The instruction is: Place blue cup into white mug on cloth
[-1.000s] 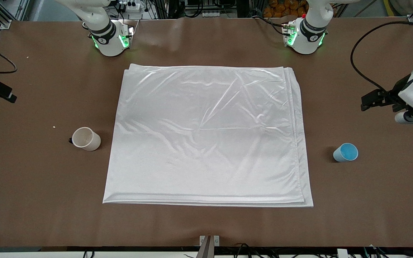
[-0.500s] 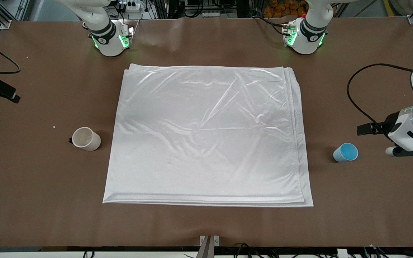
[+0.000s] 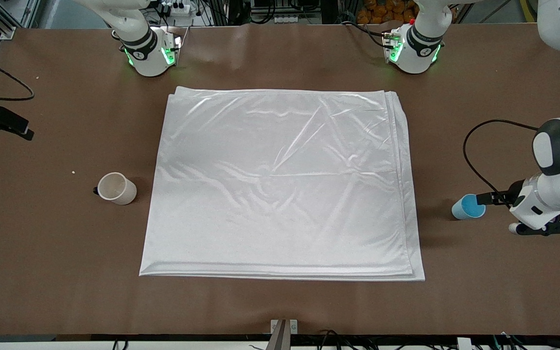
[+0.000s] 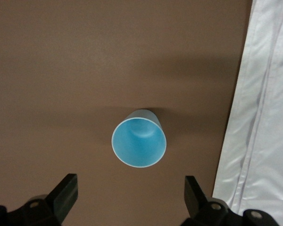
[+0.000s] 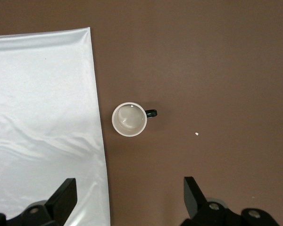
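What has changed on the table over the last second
The left gripper has swung down along its end of the table, toward the front camera, until it reaches the blue cup, fingers open, nothing held. The right gripper, open, has barely moved, high over its end of the table. Cup, mug and cloth have not moved.

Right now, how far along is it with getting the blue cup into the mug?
Nothing is done yet: the blue cup and white mug stand on bare table at either end of the cloth. In hand: the open left hand hovers by the cup. Left: grasp, carry, nest on cloth.
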You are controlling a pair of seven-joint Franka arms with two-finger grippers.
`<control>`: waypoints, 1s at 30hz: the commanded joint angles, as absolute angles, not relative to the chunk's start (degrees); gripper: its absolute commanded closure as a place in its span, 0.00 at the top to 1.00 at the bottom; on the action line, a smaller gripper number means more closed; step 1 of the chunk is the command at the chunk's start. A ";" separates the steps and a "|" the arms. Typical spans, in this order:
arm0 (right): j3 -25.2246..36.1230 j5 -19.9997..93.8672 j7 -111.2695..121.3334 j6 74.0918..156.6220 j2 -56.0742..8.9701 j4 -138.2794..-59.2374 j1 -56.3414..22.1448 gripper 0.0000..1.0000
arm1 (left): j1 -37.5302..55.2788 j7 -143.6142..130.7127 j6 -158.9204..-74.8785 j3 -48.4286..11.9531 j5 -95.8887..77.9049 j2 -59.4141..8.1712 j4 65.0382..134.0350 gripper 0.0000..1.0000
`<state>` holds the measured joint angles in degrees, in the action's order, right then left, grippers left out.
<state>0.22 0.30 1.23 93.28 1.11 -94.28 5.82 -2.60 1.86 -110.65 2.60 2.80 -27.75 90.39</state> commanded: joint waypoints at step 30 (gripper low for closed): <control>0.70 0.35 45.34 110.83 -3.25 -108.46 8.26 1.00 | -6.15 6.33 -118.39 2.29 5.71 -39.37 89.56 0.65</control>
<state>1.05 0.30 38.35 109.22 -1.10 -108.32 7.59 -5.81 5.54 -118.02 2.60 5.09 -38.83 90.33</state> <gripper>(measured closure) 0.000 0.088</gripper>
